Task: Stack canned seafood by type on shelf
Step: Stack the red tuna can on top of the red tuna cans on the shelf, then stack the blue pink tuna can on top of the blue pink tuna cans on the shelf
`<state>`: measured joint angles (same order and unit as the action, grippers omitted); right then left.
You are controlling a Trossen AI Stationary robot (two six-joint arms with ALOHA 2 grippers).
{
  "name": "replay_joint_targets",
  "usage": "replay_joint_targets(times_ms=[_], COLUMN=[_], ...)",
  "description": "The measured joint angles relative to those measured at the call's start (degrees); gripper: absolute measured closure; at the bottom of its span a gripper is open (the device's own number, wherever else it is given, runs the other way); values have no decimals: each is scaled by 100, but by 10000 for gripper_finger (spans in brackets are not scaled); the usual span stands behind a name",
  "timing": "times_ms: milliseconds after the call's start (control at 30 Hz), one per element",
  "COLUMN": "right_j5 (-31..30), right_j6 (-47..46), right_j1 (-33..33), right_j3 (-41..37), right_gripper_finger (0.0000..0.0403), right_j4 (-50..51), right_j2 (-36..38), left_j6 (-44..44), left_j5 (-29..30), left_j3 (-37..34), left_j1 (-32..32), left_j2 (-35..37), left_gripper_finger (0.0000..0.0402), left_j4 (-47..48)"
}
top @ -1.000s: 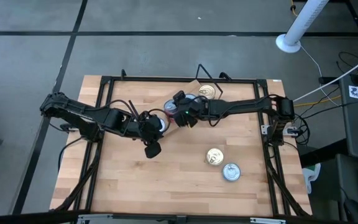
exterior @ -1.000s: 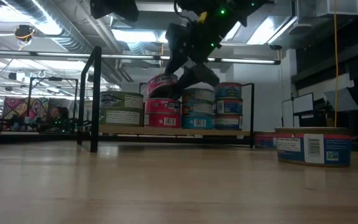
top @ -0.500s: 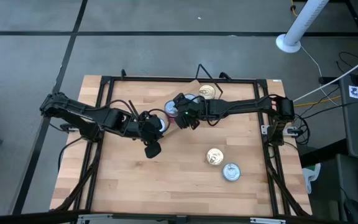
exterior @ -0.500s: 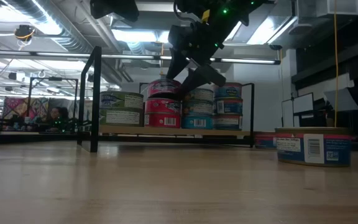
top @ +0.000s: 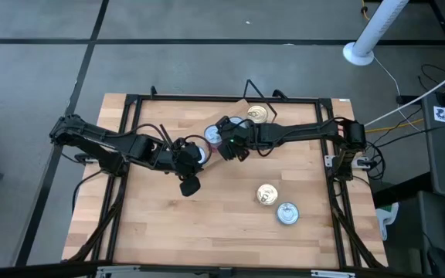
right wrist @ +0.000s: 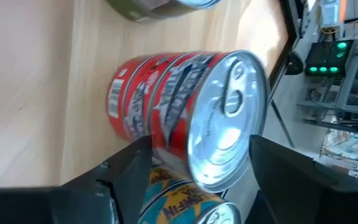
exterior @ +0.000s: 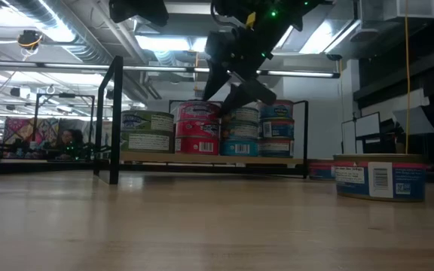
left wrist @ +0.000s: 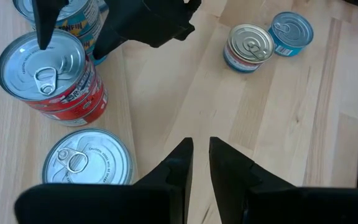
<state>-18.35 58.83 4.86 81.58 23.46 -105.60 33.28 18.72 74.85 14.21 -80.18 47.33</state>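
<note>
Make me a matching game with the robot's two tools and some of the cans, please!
Things:
1. left tool
2. right tool
3. red-labelled round tin stack
4. two loose round tins with gold and silver lids

States or places:
A. open, either side of the top red tin
B. on the bare wooden tabletop, off the shelf
C. nearly shut, holding nothing
D. on the light wood shelf plank

Pairs: 1-C, 2-A, 3-D, 4-B

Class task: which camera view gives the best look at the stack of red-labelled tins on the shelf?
The right wrist view: the red tins fill it, lid and labels clear. The left wrist view shows them from above, the low view side-on, and the high view barely.
</note>
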Motion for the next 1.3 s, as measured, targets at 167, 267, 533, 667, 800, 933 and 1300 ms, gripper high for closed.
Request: replay_joint_targets(times_ms=[167, 267, 533, 667, 800, 933, 1300], right_j5=[0, -77, -955, -959, -1000, -965, 724], right_j6=[0, -17, -378, -872, -1645, -2806, -6375], right_j1=[0, -23, -534, -830, -1125, -1428, -2123], right_j3=[0, 0, 2, 2, 2, 2, 2], right_gripper_finger=[137, 137, 137, 137, 137, 137, 137], right_j4=[45, 91, 576, 1215, 2102, 3001, 4911], right_j2=[0, 42, 630, 1127, 1656, 2108, 2435], left_j6=[-2, -1, -405, -794, -1308, -1968, -4045], left_j5=[0, 0, -2, 0, -1, -4, -268], left_j3=[0, 0, 0, 5, 11, 11, 9], left_j1=[-2, -2, 0, 0, 0, 0, -5], left_j2=[-13, -59, -248, -298, -379, -524, -1368], left_gripper_finger=[353, 353, 353, 353, 353, 353, 353], left_j4=[-22, -99, -866, -1438, -2139, -2896, -4956])
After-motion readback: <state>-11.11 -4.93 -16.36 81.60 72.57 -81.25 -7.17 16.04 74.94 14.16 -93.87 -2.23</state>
